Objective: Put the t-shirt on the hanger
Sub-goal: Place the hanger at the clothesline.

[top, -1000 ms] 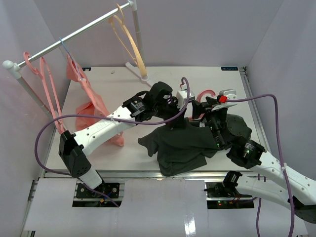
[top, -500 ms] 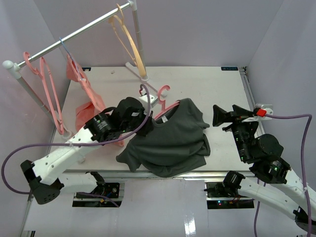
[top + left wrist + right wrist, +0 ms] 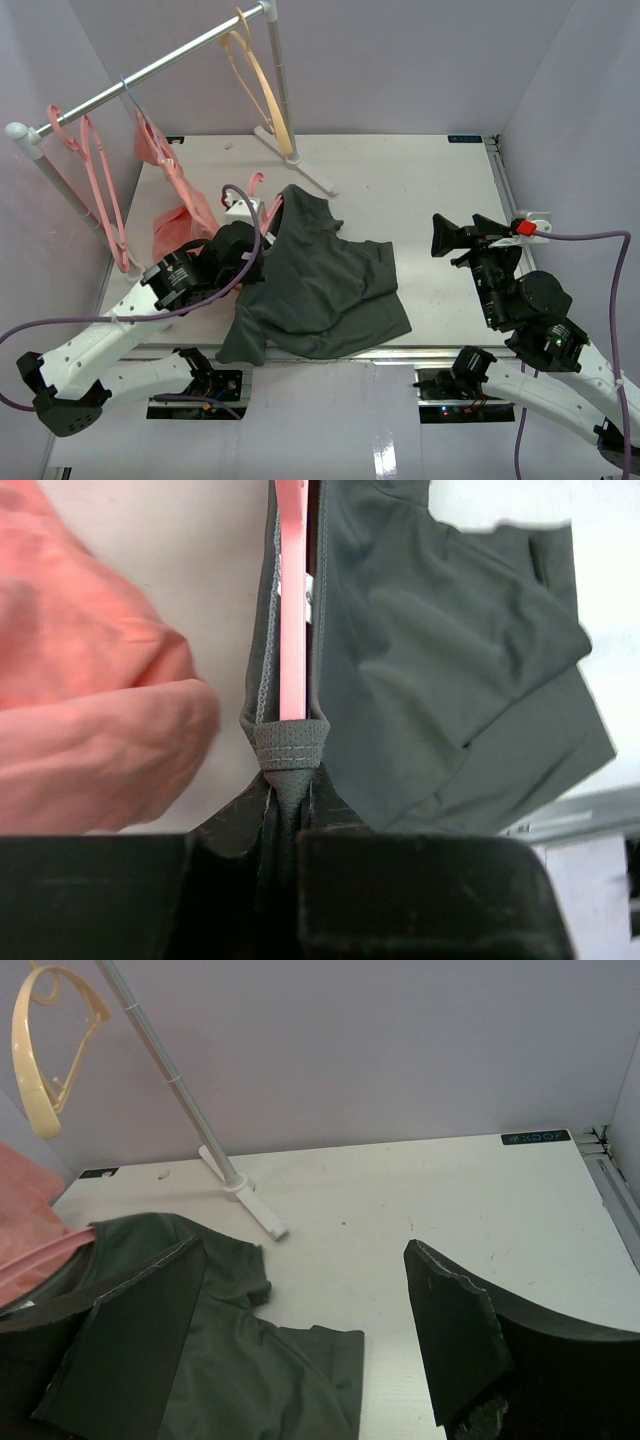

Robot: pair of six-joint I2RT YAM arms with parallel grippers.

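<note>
Most looks done: hanger [image 3: 292, 600] sits inside the t-shirt [image 3: 430, 660]
My left gripper [image 3: 287, 785] clamps the neckline, right gripper [image 3: 300, 1330] gapes empty; shoulder seating unconfirmed

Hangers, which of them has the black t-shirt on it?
The salmon-pink hanger inside the collar of the t-shirt, which the left hand pinches. The tan-yellow hanger and the other pink hangers hang on the rail, apart from it.

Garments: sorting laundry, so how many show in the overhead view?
2: the dark t-shirt on the table, pinched by the left gripper; a pink garment hanging at left.
</note>
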